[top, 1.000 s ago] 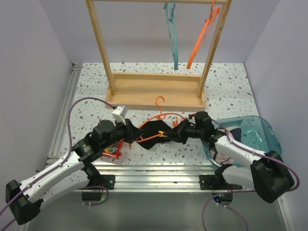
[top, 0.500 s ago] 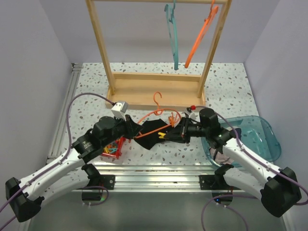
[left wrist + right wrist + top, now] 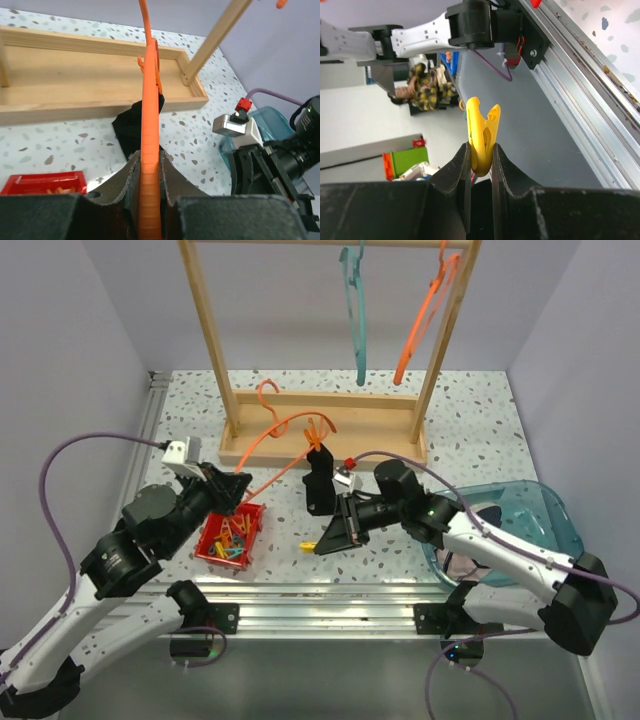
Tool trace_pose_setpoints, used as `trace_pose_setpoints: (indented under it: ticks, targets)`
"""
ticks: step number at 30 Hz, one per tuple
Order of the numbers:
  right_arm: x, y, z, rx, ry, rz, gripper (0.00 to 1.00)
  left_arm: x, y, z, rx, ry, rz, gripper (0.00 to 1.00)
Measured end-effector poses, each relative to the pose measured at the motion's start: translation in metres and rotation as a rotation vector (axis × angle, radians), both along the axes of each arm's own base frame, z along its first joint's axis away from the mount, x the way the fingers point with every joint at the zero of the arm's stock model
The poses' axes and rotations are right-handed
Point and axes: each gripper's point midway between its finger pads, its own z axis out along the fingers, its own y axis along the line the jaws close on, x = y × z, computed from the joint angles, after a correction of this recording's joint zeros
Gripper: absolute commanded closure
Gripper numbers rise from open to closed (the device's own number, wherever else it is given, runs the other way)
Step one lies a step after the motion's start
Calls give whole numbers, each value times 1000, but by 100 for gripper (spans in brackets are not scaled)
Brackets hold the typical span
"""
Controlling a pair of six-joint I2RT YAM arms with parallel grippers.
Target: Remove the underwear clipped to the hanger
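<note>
- Grips the orange hanger [image 3: 148,115] between clenched left fingers [image 3: 129,182], tilted above the surface [image 3: 480,410].
- Shows black underwear [image 3: 319,490] hanging clipped to the hanger, near the wooden rack [image 3: 380,425].
- Pinches a yellow clip [image 3: 481,132] in the right fingers [image 3: 454,172].

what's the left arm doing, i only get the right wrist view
Observer: The left gripper is shut on the orange hanger, holding it up over the table.
Operator: any underwear on it
Observer: Yes, black underwear hangs from it by an orange clip.
Operator: where can this yellow clip go
Observer: A red tray holding other clips sits on the table beside the left gripper.
</note>
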Motion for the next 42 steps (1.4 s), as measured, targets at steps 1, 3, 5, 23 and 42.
trace_pose_setpoints:
  ticks: [1, 3, 5, 23, 42]
  targets:
    - [-3, 6, -1, -7, -5, 23, 100, -1, 8, 3, 3, -3, 29, 100]
    - [-7, 21, -6, -31, -14, 53, 100, -2, 24, 6, 16, -4, 88, 100]
    - [-6, 36, -11, -57, -30, 60, 100, -3, 36, 4, 34, 1, 132, 100]
    - [31, 182, -66, -178, -155, -121, 47, -6, 69, -15, 121, 41, 254, 100]
    - [32, 113, -15, -57, -250, -313, 13, -7, 41, -23, 139, 47, 118, 100]
